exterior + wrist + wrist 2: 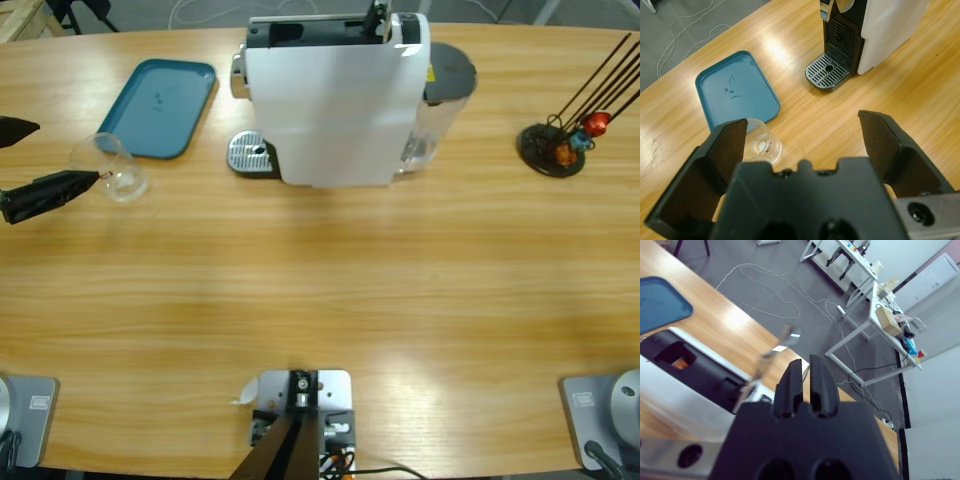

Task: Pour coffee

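Note:
A clear glass (112, 166) stands on the table just below the blue tray (160, 106). Only a faint pale trace shows at the bottom of the glass (763, 145), so I cannot make out the coffee. My left gripper (69, 152) comes in from the left edge, open wide. One jaw's tip is right at the glass's side, and the glass is mostly beyond the tips. The left gripper (804, 121) holds nothing. My right gripper (802, 362) is shut above the white coffee machine (335, 100), close to its blurred silver lever (774, 353).
The machine's drip grate (828, 72) faces the tray side. A black stand with orange and red capsules (572, 140) sits at the far right. Bare wooden table (320, 290) spreads across the front. Past the table edge, the right wrist view shows floor cables and desks.

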Motion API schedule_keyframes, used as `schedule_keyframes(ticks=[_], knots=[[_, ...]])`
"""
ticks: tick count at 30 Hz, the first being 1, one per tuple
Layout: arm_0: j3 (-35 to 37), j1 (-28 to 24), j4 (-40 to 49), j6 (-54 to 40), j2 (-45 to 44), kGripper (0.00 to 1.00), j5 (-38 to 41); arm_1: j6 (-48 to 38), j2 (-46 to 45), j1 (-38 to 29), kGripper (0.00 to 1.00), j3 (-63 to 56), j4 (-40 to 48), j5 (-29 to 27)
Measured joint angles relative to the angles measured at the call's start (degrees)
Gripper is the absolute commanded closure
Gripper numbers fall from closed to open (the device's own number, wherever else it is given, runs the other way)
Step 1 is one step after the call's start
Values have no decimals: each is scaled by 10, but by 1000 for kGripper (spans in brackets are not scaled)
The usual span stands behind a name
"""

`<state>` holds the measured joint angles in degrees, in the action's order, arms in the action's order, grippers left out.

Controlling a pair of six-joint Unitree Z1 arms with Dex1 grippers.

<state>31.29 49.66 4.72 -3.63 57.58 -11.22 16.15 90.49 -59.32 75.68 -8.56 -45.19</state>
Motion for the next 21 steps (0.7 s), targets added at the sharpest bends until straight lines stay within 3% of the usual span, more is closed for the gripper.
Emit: schedule_keyframes(ticks=[21], knots=[[0, 2, 0, 0, 12, 50, 0, 42, 88, -10, 1000, 74, 5, 2]])
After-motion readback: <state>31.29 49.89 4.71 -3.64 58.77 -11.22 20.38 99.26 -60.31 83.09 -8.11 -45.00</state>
